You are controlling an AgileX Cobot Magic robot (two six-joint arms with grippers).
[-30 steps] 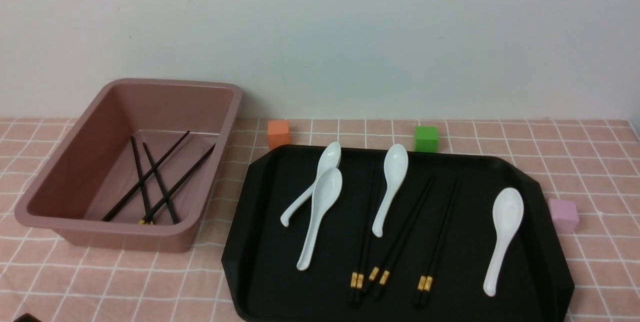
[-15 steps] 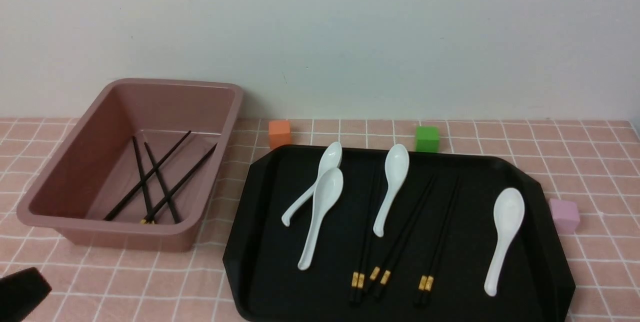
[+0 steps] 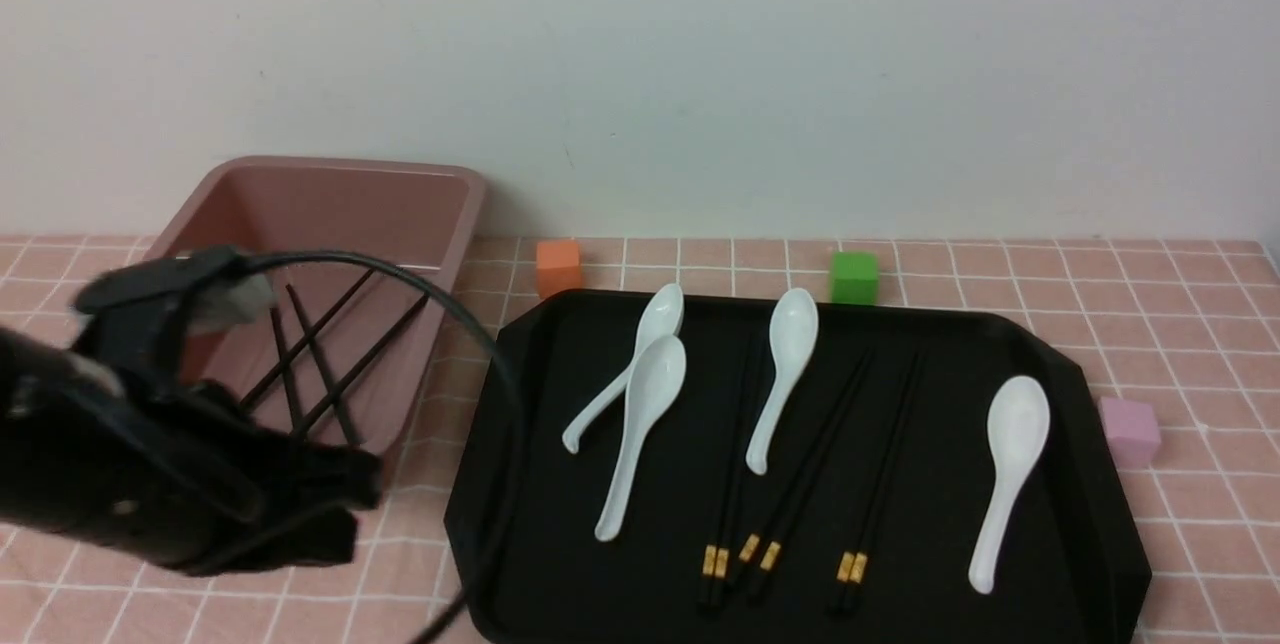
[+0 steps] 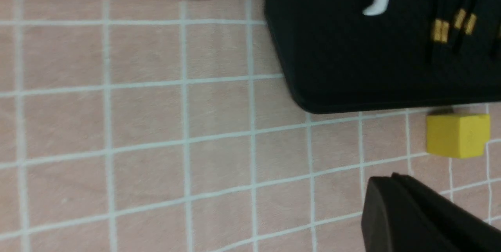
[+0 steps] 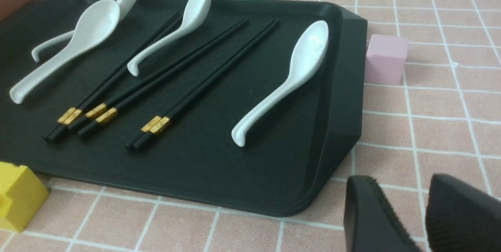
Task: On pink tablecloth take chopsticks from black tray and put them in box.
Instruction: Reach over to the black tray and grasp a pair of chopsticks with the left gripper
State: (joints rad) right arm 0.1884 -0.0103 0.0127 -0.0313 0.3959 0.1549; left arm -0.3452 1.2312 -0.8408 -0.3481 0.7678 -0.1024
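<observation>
Chopsticks (image 5: pixel 211 78), six black ones with gold bands, lie in three pairs on the black tray (image 3: pixel 1000 484). Four white spoons (image 3: pixel 1016 434) are on the tray too. Two spoons are close together on the left side, one is by the chopsticks, and one is on the right side. Four more black sticks (image 3: pixel 317 354) lie crossed in the dusty-pink box (image 3: pixel 350 194), to the left of the tray. The left arm (image 3: pixel 200 444) looks blurry and hides part of the box. Its black cable (image 3: pixel 515 404) loops in front of the tray's left side. The left gripper (image 4: pixel 389 184) has its fingers together. The right gripper (image 5: pixel 403 177) has its fingers apart, near the tray. An orange block (image 3: pixel 558 267) and a green block (image 3: pixel 853 279) sit behind the tray. A pink block (image 3: pixel 1129 431) is on the right, and a yellow block (image 4: pixel 458 134) is in front. Pink tablecloth (image 3: pixel 1200 324) with white lines is under everything.
</observation>
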